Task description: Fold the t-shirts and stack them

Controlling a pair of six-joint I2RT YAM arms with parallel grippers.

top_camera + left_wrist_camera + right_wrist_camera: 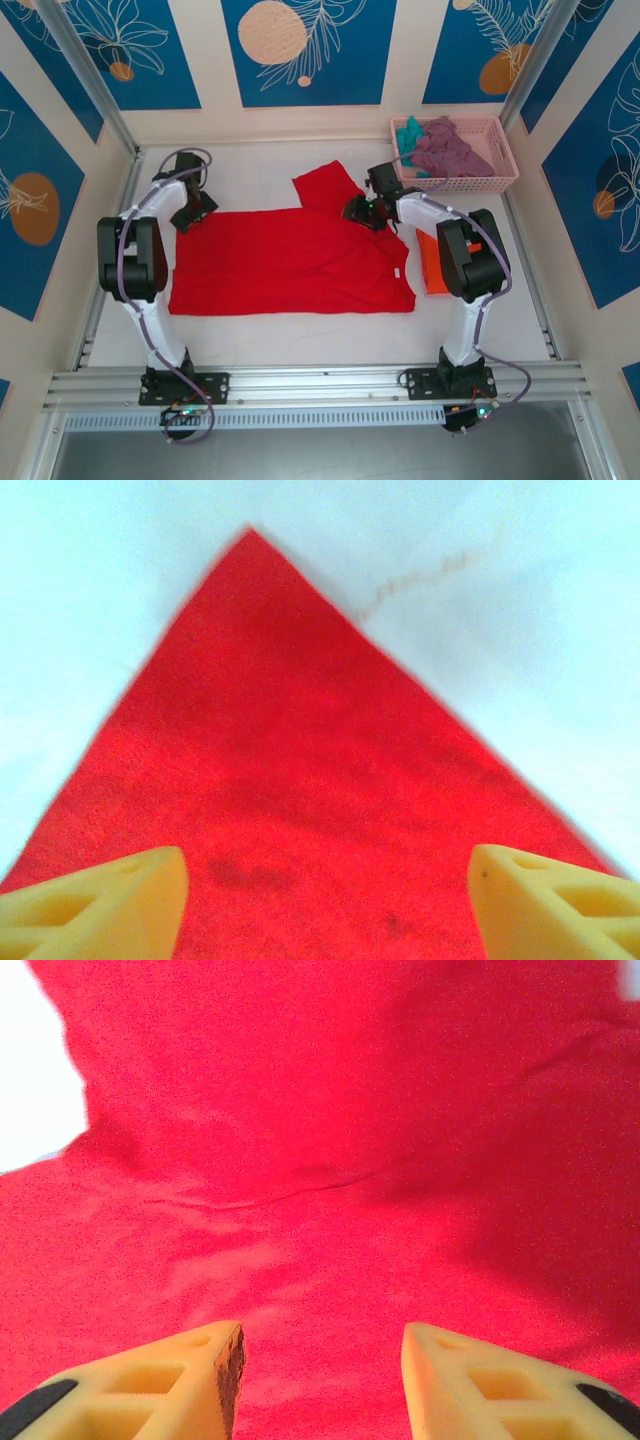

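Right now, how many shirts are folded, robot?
Maybe one: the orange t-shirt lies small on the right. The red t-shirt is spread flat, with the left gripper open over its corner and the right gripper open near a sleeve. The purple t-shirt and teal t-shirt wait in the pink basket.

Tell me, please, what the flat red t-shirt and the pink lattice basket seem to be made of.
Flat red t-shirt: soft knit cloth, probably cotton, matte; the right wrist view shows a fine fuzzy grain and gentle creases. Pink lattice basket: most likely moulded plastic, smooth; its walls form a regular stiff grid of holes.
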